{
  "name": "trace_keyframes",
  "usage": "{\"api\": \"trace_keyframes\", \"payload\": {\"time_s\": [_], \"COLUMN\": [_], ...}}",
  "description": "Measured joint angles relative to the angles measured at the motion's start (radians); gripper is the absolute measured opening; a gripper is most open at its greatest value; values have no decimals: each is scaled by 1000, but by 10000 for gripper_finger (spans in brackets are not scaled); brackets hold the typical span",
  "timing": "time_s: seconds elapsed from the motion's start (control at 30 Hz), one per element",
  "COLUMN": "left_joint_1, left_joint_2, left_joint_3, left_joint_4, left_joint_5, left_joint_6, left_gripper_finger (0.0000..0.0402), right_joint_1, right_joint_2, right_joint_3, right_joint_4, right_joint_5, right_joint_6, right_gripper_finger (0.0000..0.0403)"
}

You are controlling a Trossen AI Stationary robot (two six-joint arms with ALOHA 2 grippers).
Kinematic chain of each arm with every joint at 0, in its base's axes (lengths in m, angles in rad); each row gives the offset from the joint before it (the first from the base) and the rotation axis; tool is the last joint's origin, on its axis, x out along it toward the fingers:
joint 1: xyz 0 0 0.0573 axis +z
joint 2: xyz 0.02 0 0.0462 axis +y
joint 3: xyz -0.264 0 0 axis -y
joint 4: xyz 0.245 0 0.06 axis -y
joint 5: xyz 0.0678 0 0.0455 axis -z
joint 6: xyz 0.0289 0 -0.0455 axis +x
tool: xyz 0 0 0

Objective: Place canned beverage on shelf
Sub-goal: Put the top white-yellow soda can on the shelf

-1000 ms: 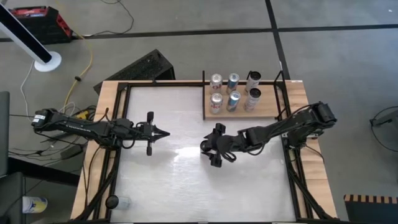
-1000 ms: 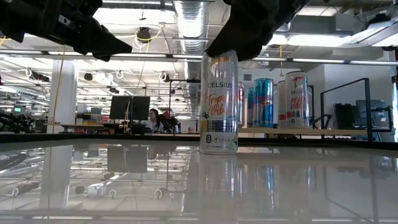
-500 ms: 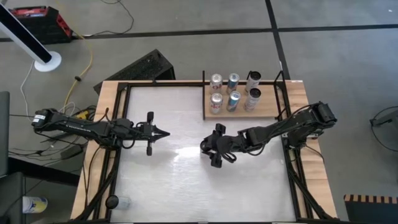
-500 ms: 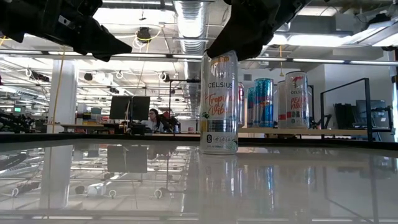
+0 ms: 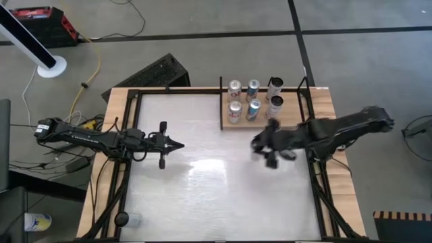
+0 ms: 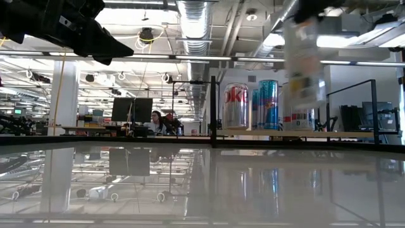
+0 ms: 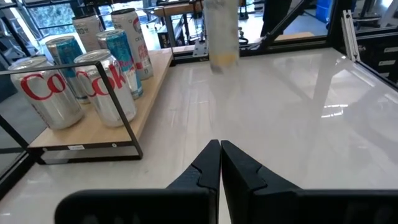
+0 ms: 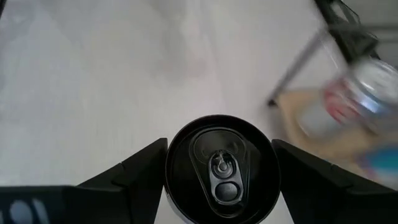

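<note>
The white table is shiny, and a big room with desks lies behind it. The right gripper holds a pale can up in the air, near the wooden shelf where six cans stand. The left gripper hangs shut over the table's left side, holding nothing.

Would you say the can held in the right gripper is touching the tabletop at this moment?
Apart. In the low view the can hangs well above the tabletop, with the room visible under it. The right gripper clasps its top.
</note>
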Motion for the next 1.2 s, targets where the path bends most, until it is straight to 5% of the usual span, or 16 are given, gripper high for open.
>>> {"api": "trace_keyframes", "payload": {"time_s": [0.3,0.53,1.2], "left_joint_1": [0,0,0], "left_joint_2": [0,0,0], "left_joint_3": [0,0,0], "left_joint_4": [13,91,221], "left_joint_5": [-17,-16,3], "left_joint_6": [-10,-44,-111], "left_gripper_finger": [0,0,0], "right_joint_1": [-45,-180,-495], "right_joint_2": [-366,-554,-670], "right_joint_3": [1,2,-162], "right_joint_4": [-337,-374,-307], "right_joint_5": [87,158,123], "right_joint_6": [45,-115,-272], "right_gripper_finger": [291,291,291]}}
